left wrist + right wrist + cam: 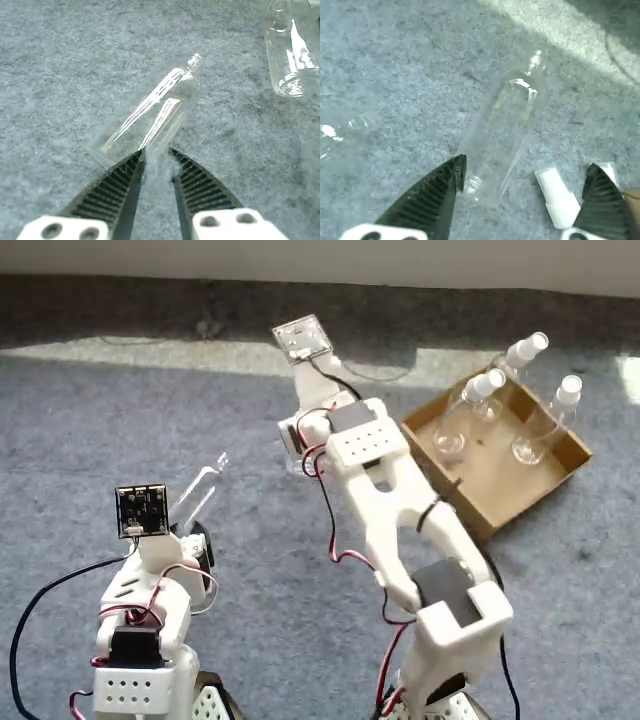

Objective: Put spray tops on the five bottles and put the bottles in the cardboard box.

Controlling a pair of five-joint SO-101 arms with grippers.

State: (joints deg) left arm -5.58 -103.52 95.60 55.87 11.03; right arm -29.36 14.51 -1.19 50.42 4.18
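- High view: the cardboard box (540,485) sits on the grey carpet (80,420) at the right, open side up. Three capped bottles (545,420) lean inside it, each with a white spray top on.
- The left arm stands low and near the base. The left bottle (200,490) lies just ahead of it, with its neck pointing away.
- The right arm stretches long across the middle, its wrist just beside the box's left corner.
- Left wrist view: the left gripper (156,154) has its jaws drawn narrow, with a thin strip of carpet showing between them. The tips sit right at the base corner of the left bottle (155,110), which lies on its side with a bare neck. I cannot tell whether they touch the glass.
- The middle bottle (292,50) lies farther off, well apart from the left one.
- Right wrist view: the right gripper (526,165) is spread wide and holds nothing. The middle bottle (505,145) lies on the carpet between the jaws, base toward the claw and neck bare.
- A loose spray top (557,197) lies just beside that bottle's base, also between the jaws.
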